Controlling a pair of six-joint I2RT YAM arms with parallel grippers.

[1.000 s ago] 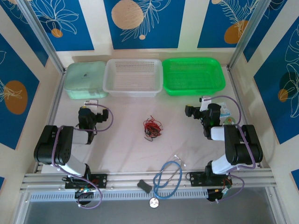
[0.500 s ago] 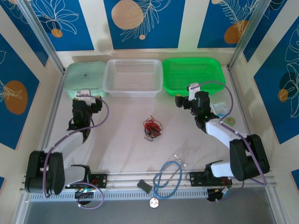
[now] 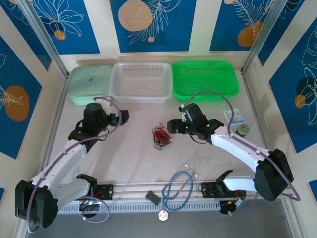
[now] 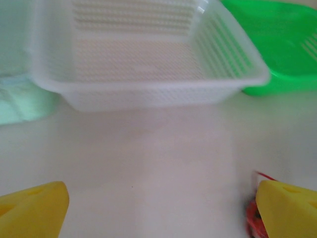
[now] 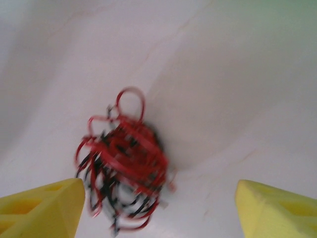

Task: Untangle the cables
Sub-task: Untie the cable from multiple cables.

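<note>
The cables [image 3: 161, 135] lie as a small tangled ball of thin red and black wires in the middle of the white table. In the right wrist view the cables [image 5: 124, 163] sit on the table between and just ahead of my yellow fingertips [image 5: 42, 208], nearer the left one. My right gripper [image 3: 173, 126] is open, a little to the right of the tangle. My left gripper [image 3: 124, 116] is open too, well left of the cables, with bare table between its fingers. A red edge of the cables [image 4: 253, 218] peeks beside its right fingertip [image 4: 287, 208].
Three bins line the back: a pale green lidded box [image 3: 90, 85], a white basket [image 3: 142, 82] and a green basket [image 3: 204, 79]. A thick blue looped tube [image 3: 178, 187] lies at the front edge. Small items [image 3: 237, 121] sit at the right side.
Both arms have swung out from their folded poses toward the table's middle. The right gripper has come close to the tangle; the left has moved right and forward. The cables have not moved.
</note>
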